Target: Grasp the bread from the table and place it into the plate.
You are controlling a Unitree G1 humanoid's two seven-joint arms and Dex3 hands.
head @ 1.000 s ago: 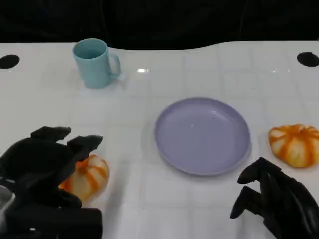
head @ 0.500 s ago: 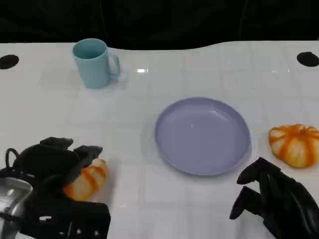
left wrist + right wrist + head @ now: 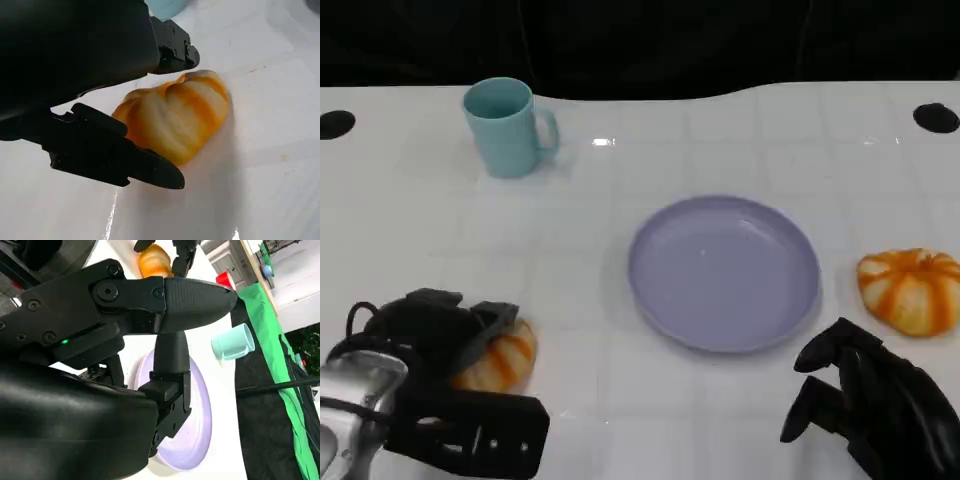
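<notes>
On the white desk (image 3: 650, 420) the left robot hand (image 3: 435, 330) sits at the near left, its black fingers (image 3: 125, 160) open around an orange-and-cream striped bread (image 3: 500, 358) shaped like a small pumpkin; the left wrist view shows that bread (image 3: 177, 117) between an upper finger and a lower finger lying beside it, not yet gripped, and the bread lies on the desk surface. The lilac plate (image 3: 724, 272) lies in the middle of the desk, to the right of and a little farther than that bread, well apart from it and with nothing on it. A second striped bread (image 3: 910, 290) rests on the desk just right of the plate, near its rim but not touching. The right robot hand (image 3: 870, 395) hovers at the near right, just nearer than that second bread, fingers curled downward and apart with nothing between them. A light blue mug (image 3: 506, 127) stands upright at the far left, handle to the right. No brand, label or writing can be read on any of these things.
</notes>
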